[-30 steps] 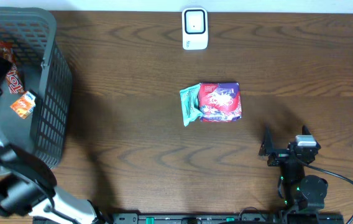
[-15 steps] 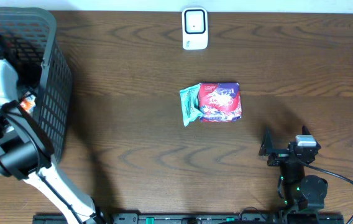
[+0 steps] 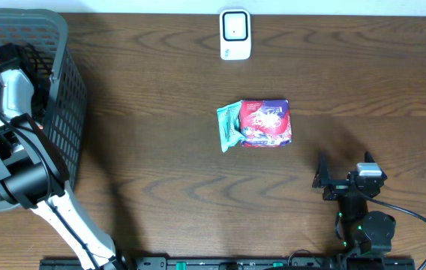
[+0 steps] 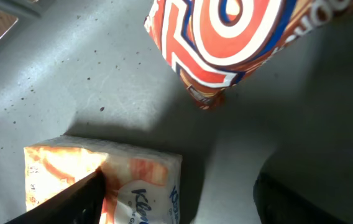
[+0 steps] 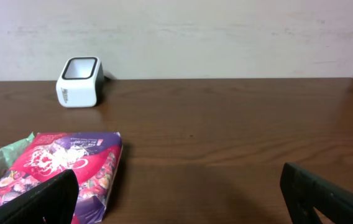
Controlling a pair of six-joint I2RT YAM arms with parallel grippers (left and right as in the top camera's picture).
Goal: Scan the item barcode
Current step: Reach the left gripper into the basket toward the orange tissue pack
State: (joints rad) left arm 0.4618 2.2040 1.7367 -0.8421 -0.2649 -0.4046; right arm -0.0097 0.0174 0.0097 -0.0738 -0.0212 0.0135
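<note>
Arms are sitting far apart in the overhead view. The left gripper is hanging inside the black basket, and its jaws are hard to read from this angle. The right gripper is held still well above the wooden table, jaws spread and gripping nothing. A pink candy bag with a teal packet is lying ahead of it and to its left. The white barcode scanner is standing farther ahead, beyond them.

In the left wrist view the fingers are standing apart, released. An orange Kleenex tissue pack is lying on the basket floor, one finger overlapping its corner and the other clear of it. An orange-and-blue snack bag is sitting ahead of the fingertips.

In the right wrist view both fingers are gaping wide, with the candy bag ahead to the left and the scanner beyond it.
</note>
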